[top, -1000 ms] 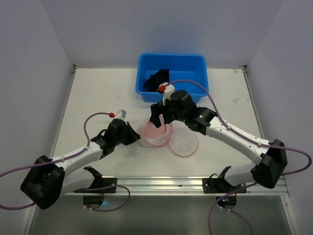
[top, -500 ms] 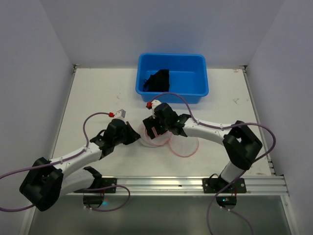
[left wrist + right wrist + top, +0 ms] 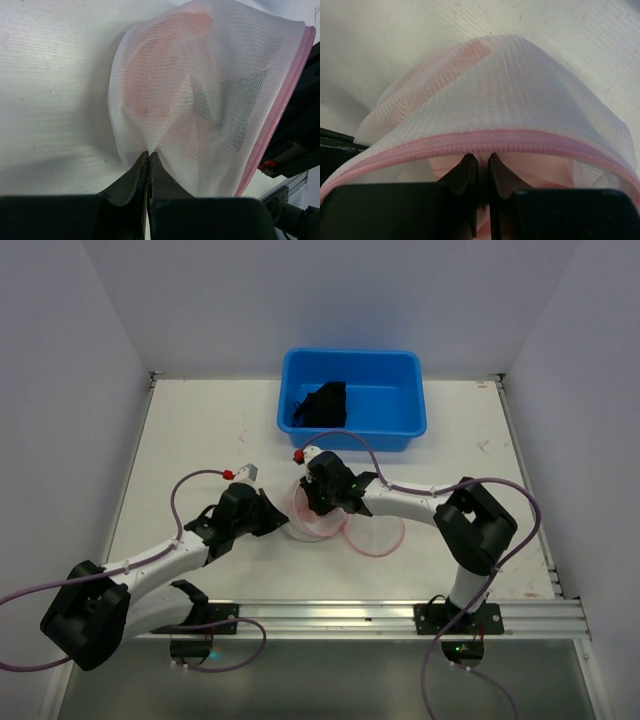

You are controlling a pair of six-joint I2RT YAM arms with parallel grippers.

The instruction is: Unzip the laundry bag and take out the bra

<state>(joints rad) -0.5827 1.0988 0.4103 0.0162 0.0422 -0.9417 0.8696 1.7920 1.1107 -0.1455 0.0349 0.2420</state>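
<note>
The laundry bag (image 3: 318, 523) lies at the middle of the counter (image 3: 200, 430). Its round zip-off flap (image 3: 376, 535) is spread flat at its 4 o'clock and the blue tub (image 3: 405, 425) stands well apart at 12 o'clock.

The bag looks light, limp and easy to drag, with thin mesh that could snag. The pink zipper trim (image 3: 485, 141) is probably the firmest place to hold it. The bra (image 3: 145, 75) inside should be soft and light, best pinched by a fold of cloth.

The left wrist view shows the left gripper (image 3: 148, 159) clamped on a tuck of mesh at the bag's 9 o'clock side, and a salmon shape glowing through the weave.

The right wrist view looks into the open mouth. There the right gripper (image 3: 482, 167) reaches under the trim with its jaws drawn to a narrow slit. Whether pink cloth is caught between them cannot be told. The top view gives the layout.
</note>
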